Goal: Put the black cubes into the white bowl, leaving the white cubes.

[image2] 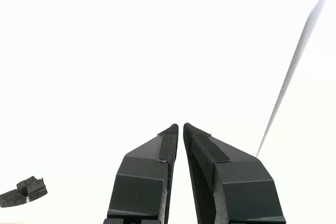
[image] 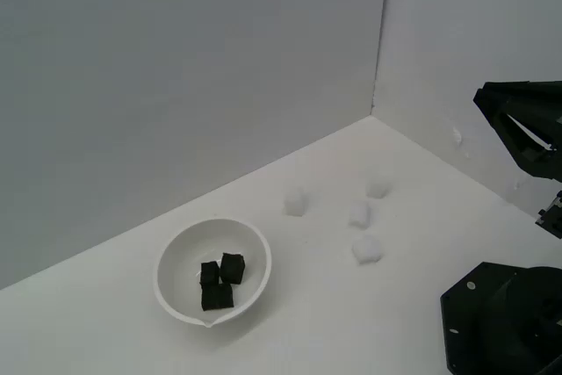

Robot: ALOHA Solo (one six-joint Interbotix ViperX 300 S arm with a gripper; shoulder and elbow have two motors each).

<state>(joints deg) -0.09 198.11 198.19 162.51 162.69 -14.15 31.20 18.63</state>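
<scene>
White bowl [image: 172,256] holds all three black cubes [image: 220,281], clustered at centre. Four white cubes [image: 361,215] on bench [image: 369,322], bowl's 2 o'clock. Fingers [image2: 180,125] closed, empty.

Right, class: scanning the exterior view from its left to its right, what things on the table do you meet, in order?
White bowl holding three black cubes → white cube → white cube → white cube → white cube → black robot base.
</scene>
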